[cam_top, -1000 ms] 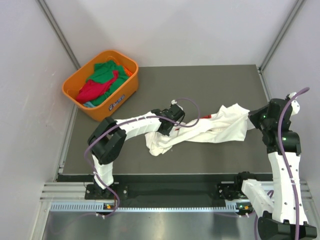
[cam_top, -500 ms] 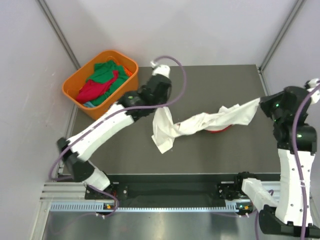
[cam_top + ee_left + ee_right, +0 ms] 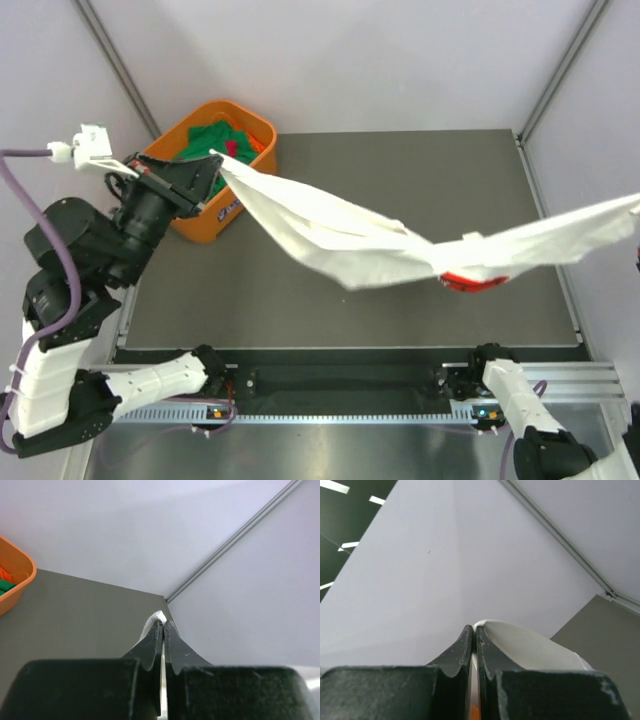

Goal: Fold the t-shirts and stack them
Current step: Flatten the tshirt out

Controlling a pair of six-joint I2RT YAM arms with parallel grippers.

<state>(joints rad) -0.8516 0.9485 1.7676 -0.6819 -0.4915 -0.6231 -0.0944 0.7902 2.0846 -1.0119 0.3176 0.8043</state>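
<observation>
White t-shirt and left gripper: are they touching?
Touching. The left wrist view shows the white t-shirt pinched between the shut jaws of the left gripper.

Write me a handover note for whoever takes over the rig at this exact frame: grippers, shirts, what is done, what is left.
Left gripper: shut on one end of the white t-shirt, raised near the orange basket.
Right gripper: shut on the other end, at the far right.
White t-shirt: stretched in the air between both arms above the table, sagging in the middle, red print facing down.
Green shirt and red shirt: in the basket.
Done: one shirt picked up and spread out.
Left: lay it flat, fold it, then fold and stack the others. No folded shirt is in view.
</observation>
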